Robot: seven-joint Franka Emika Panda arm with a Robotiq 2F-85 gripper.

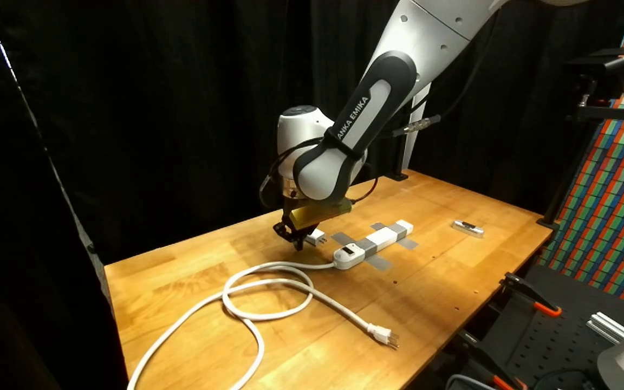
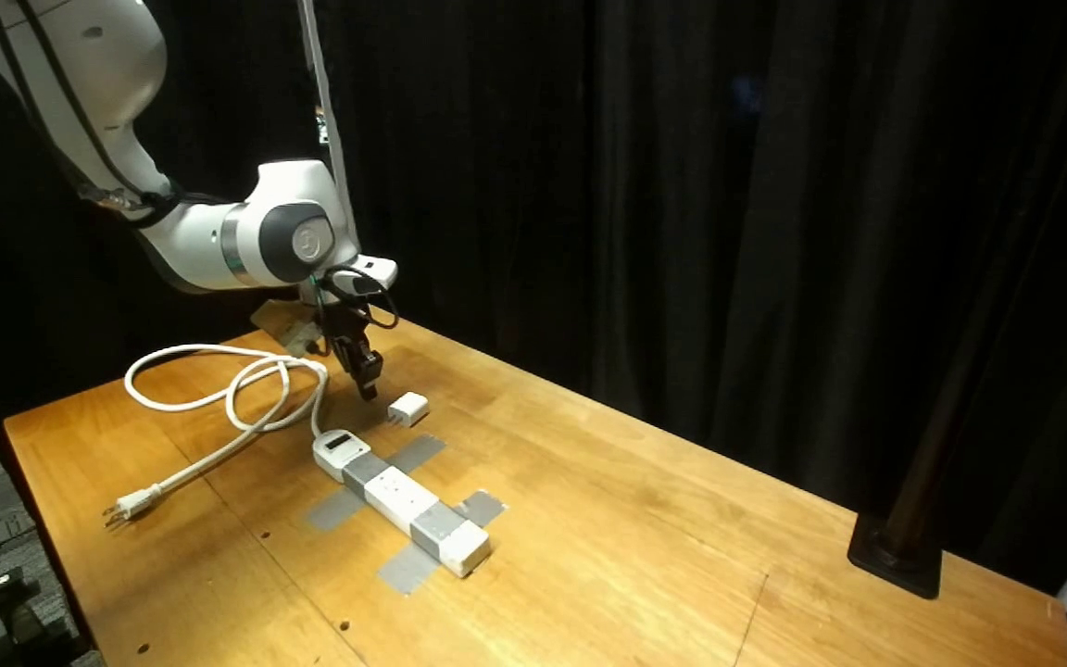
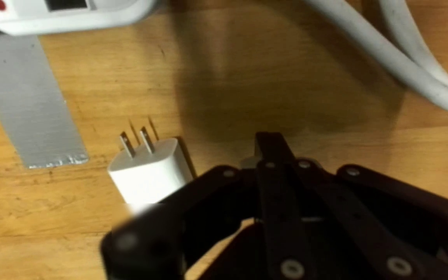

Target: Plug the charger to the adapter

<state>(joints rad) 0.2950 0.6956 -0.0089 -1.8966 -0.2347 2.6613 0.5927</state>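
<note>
A long white cord [image 1: 268,317] lies in loops at the front of the wooden surface [image 1: 301,352] in an exterior view. One end has a plug [image 1: 381,333] with metal prongs. The other end goes into the power strip [image 1: 383,237], a long white bar just behind the loops. Grey tape [image 1: 379,263] goes over the power strip in two places and sticks to the surface. A little farther back is the charger [image 3: 148,175], a small white block lying on the surface. It is near the power strip but apart from it, with its two metal prongs toward it. The jaws point down just beside the charger. They are closed, tips together, and they hide part of the charger in the wrist view. I cannot tell if the tips touch the surface. The white robot arm [image 1: 320,176] is above them. Well apart, past the power strip, lies a little silver thing [image 1: 468,229] with a dark top. Behind it all hangs a black curtain [image 1: 182,108].
</note>
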